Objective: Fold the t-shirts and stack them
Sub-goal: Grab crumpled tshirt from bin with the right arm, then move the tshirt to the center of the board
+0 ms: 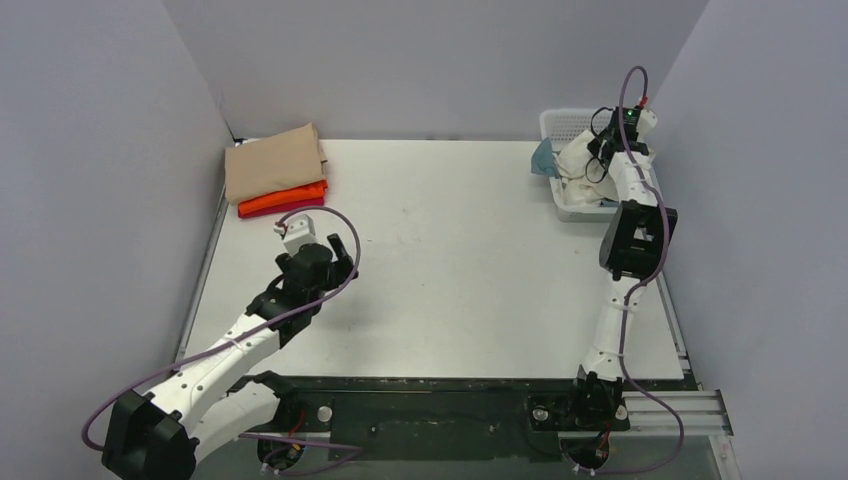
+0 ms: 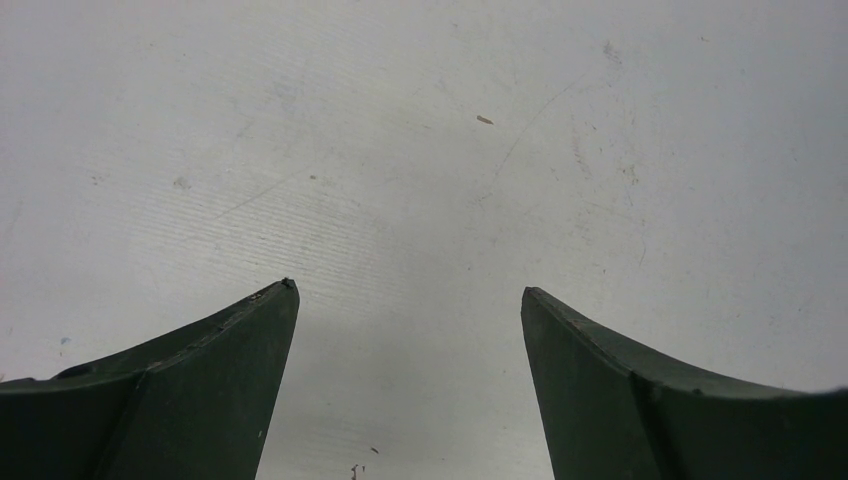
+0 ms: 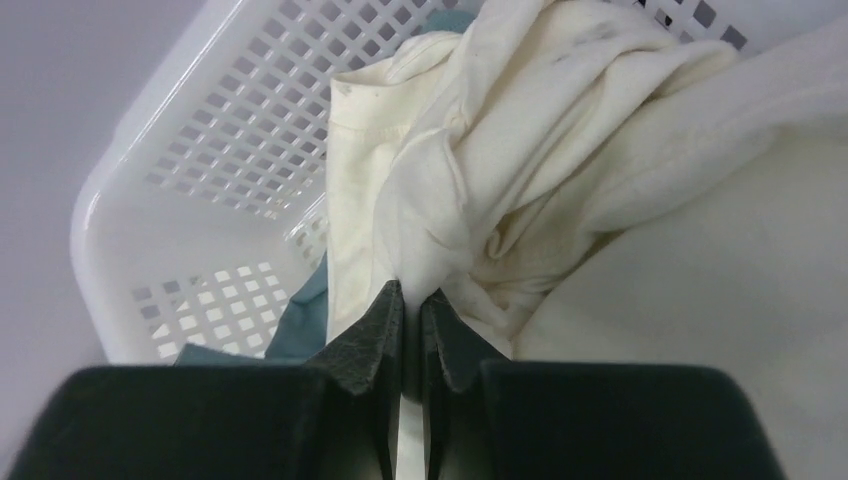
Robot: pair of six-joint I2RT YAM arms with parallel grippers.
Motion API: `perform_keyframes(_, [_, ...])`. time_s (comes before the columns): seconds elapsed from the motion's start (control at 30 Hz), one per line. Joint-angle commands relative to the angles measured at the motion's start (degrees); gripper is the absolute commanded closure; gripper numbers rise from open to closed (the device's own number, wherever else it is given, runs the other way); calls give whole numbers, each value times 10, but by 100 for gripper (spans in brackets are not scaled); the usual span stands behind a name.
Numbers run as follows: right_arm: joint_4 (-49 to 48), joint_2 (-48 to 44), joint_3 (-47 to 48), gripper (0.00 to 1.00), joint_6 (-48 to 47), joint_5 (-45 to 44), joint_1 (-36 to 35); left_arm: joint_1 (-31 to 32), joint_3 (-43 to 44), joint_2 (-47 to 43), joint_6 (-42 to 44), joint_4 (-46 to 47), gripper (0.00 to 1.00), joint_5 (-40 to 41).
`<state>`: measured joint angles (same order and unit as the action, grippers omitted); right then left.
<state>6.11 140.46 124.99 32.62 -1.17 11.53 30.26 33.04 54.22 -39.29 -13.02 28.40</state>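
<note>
A folded tan t-shirt (image 1: 272,160) lies on folded orange (image 1: 285,196) and red (image 1: 283,208) ones at the table's back left. A crumpled cream t-shirt (image 1: 578,168) fills the white lattice basket (image 1: 560,124) at the back right, over a grey-blue one (image 1: 543,157). My right gripper (image 1: 603,150) is over the basket, shut on a fold of the cream t-shirt (image 3: 500,130), its jaws (image 3: 412,292) pinching the cloth. The grey-blue t-shirt (image 3: 300,318) peeks out beside it. My left gripper (image 1: 338,250) hangs open and empty over bare table (image 2: 410,292), right of the stack.
The basket's wall (image 3: 215,130) rises to the left of my right gripper. Grey walls close in the table on the left, back and right. A dark rail with the arm bases runs along the near edge (image 1: 430,400).
</note>
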Motion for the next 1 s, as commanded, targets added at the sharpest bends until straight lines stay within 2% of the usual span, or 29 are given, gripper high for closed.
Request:
perform_keyframes(0.0, [-104, -144, -65, 100, 11, 7, -11, -4, 22, -17, 3, 22, 8, -11])
perform_keyframes(0.2, [-202, -291, -202, 100, -18, -2, -51, -5, 13, -54, -3, 13, 8, -19])
perform_keyframes(0.37, [-234, -382, -215, 100, -22, -30, -81, -6, 12, -86, -6, -3, 8, -19])
perform_keyframes(0.57, [-257, -437, -153, 100, -17, -16, -110, -6, 11, -135, -16, -36, 8, -18])
perform_keyframes(0.8, [-249, -479, -40, 100, -14, 35, -191, -6, 0, -197, -29, -67, 8, -19])
perform_keyframes(0.97, [-193, -496, 37, 100, -27, 48, -271, -6, -4, -233, -44, -94, 8, -4])
